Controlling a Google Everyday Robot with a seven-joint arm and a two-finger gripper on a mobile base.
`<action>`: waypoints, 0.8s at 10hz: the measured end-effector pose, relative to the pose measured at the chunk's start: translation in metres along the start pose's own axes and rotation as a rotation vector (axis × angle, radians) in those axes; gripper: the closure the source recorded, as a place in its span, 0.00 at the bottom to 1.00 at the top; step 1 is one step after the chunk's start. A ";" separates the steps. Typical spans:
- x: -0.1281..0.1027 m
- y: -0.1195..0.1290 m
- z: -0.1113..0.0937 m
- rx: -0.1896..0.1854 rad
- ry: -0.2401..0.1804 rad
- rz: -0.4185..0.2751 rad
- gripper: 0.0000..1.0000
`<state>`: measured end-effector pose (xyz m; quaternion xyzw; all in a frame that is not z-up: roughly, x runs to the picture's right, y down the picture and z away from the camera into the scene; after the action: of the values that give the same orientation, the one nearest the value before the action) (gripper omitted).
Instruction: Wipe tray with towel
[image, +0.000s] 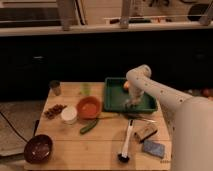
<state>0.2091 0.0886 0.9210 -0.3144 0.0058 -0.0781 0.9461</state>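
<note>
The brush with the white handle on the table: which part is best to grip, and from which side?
Probably the brush at the middle of its white handle, from above, closing across its width: it lies flat, long and thin, dark head nearest the camera. The gripper is down in the green tray.

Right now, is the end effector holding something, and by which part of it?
It cannot be told. The end effector is low inside the green tray, near the middle of its front edge; what it grips, if anything, does not show.
</note>
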 end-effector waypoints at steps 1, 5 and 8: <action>0.004 -0.007 -0.002 0.005 0.006 0.014 0.99; 0.004 -0.038 -0.009 0.031 0.019 0.030 0.99; -0.004 -0.047 -0.012 0.038 -0.012 0.023 0.99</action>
<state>0.1975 0.0449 0.9392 -0.2965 0.0022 -0.0657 0.9528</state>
